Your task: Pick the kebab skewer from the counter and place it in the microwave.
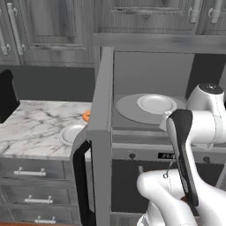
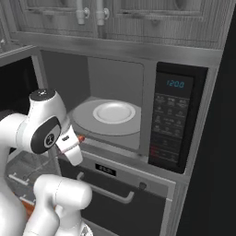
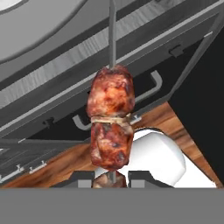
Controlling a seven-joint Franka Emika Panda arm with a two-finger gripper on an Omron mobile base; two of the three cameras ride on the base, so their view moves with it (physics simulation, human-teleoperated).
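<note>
The kebab skewer (image 3: pixel 110 122) is clamped between the fingers (image 3: pixel 141 177) partway along, its reddish-brown meat chunks stacked just above them and its thin stick pointing toward the microwave (image 2: pixel 138 115). In the right base view the gripper (image 2: pixel 79 138) sits just in front of the open cavity's lower edge (a small orange-red tip shows there). Inside, a white plate (image 2: pixel 114 112) rests on the round turntable (image 2: pixel 85 120). The door (image 1: pixel 100 132) stands swung open. To the left, on the marble worktop (image 1: pixel 31 128), lie another plate (image 1: pixel 70 133) and an orange doughnut (image 1: pixel 86 116).
</note>
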